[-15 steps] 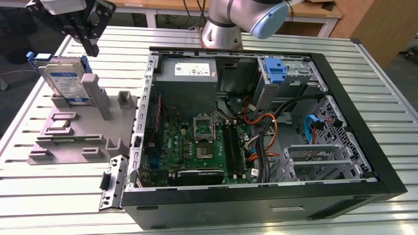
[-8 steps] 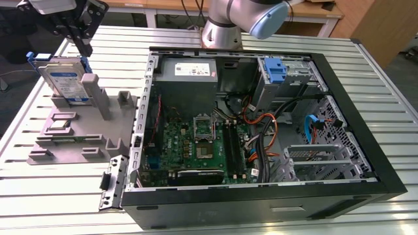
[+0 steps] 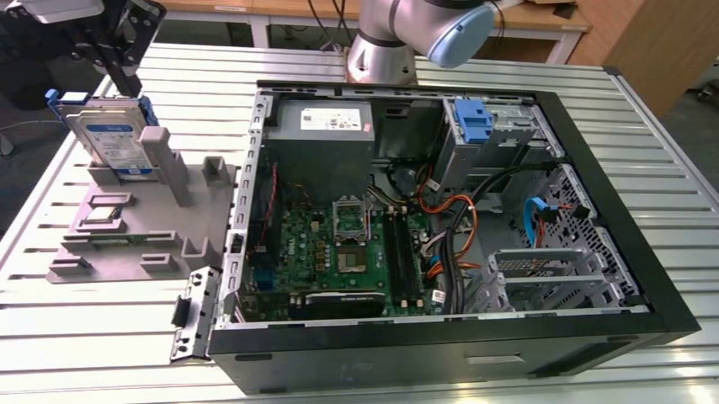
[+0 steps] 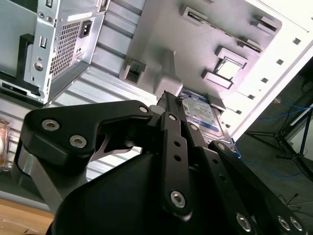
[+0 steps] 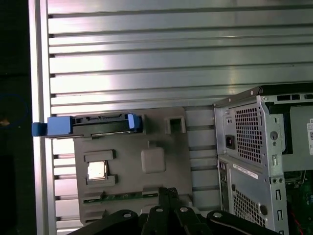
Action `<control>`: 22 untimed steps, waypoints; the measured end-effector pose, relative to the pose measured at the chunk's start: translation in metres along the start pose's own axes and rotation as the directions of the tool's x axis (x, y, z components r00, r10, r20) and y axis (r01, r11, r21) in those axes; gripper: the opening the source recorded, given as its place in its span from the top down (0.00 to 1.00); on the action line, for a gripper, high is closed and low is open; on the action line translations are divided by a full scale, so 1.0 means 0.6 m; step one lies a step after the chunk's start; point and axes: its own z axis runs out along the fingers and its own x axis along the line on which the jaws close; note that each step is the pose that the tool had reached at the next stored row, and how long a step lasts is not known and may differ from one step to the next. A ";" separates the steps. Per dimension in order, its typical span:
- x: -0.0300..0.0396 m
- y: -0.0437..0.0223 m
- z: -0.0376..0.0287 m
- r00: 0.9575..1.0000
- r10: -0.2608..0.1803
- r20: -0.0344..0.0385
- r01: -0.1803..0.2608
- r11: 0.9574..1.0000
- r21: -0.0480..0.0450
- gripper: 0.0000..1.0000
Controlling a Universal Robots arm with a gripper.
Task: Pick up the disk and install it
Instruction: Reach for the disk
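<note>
Table [image 3: 113, 337]: slatted metal top carrying everything below.
Computer case [image 3: 450, 345]: black tower on its side, open, in the middle of the table.
Motherboard [image 3: 326, 252]: green, flat inside the case.
Fixture [image 3: 135, 231]: grey moulded tray beside the case, toward the table's edge at the exterior view's left.
Disk [image 3: 113, 139]: stands upright on edge in the fixture's far slot, blue carrier around it; seen in both wrist views [image 5: 98, 125] [image 4: 203, 110].
Gripper [image 3: 130, 84]: fingers together, holding nothing, just above the disk, apart from it.
Power supply [image 3: 326, 126]: grey box in the case's far part.
Arm base [image 3: 393, 42]: at the table's far edge.
</note>
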 end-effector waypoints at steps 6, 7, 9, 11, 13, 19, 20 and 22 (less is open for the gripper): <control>0.021 -0.002 0.000 1.000 0.000 0.000 0.000 1.000 0.000 0.90; 0.024 -0.002 -0.001 1.000 0.000 0.000 0.000 1.000 0.000 0.90; 0.030 -0.002 -0.001 1.000 0.000 0.000 0.000 1.000 0.000 0.90; 0.036 -0.003 -0.001 1.000 0.000 0.000 0.000 1.000 0.000 0.90; 0.044 -0.003 -0.001 1.000 0.000 0.000 0.000 1.000 0.000 0.90; 0.066 -0.005 -0.001 1.000 0.000 0.000 0.000 1.000 0.000 0.90; 0.069 -0.005 -0.001 1.000 0.000 0.000 0.000 1.000 0.000 0.90; 0.077 -0.006 -0.002 1.000 0.000 0.000 0.000 1.000 0.000 0.90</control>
